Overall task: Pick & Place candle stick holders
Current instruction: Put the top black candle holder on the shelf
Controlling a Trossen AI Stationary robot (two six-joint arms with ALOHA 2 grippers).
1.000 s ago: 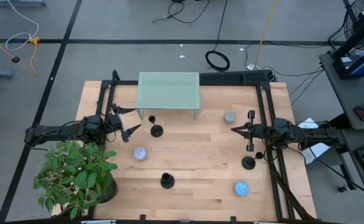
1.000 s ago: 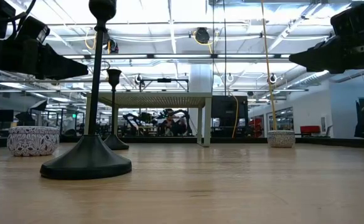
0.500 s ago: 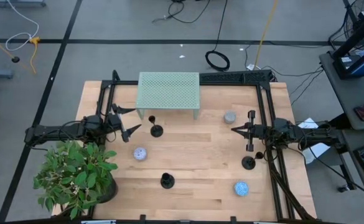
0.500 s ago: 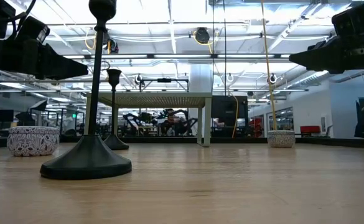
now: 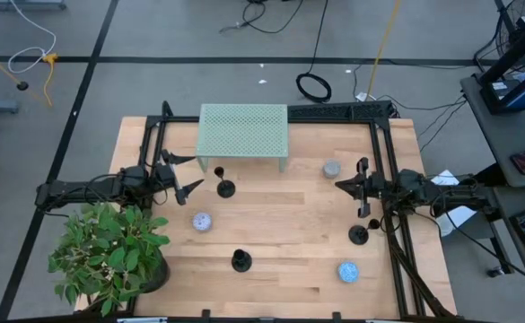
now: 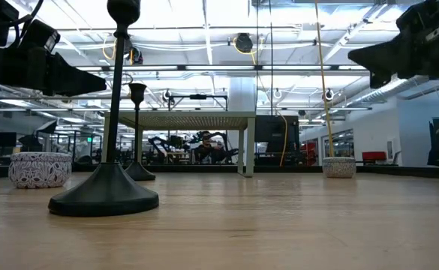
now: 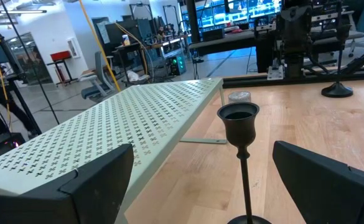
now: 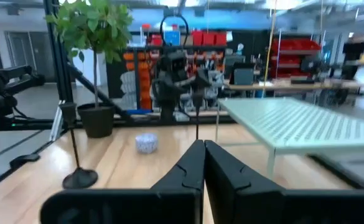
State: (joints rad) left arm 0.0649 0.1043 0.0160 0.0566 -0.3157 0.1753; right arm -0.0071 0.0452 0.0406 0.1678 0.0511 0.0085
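Three black candle stick holders stand upright on their round bases on the wooden table. One (image 5: 225, 187) is in front of the green stand, one (image 5: 241, 260) is near the front edge, and one (image 5: 359, 234) is at the right. My left gripper (image 5: 193, 173) is open, level, just left of the first holder. In the left wrist view that holder's cup (image 7: 238, 122) shows between and beyond the two fingers. My right gripper (image 5: 338, 186) is shut and empty above the table's right side, its closed fingers (image 8: 203, 163) pointing toward the table's left.
A green perforated stand (image 5: 243, 135) is at the table's far side. A grey bowl (image 5: 332, 168), a patterned bowl (image 5: 202, 222) and a blue bowl (image 5: 347, 270) sit on the table. A potted plant (image 5: 109, 251) fills the near left corner.
My right gripper has gone up a little and stays shut. The holders have not moved.
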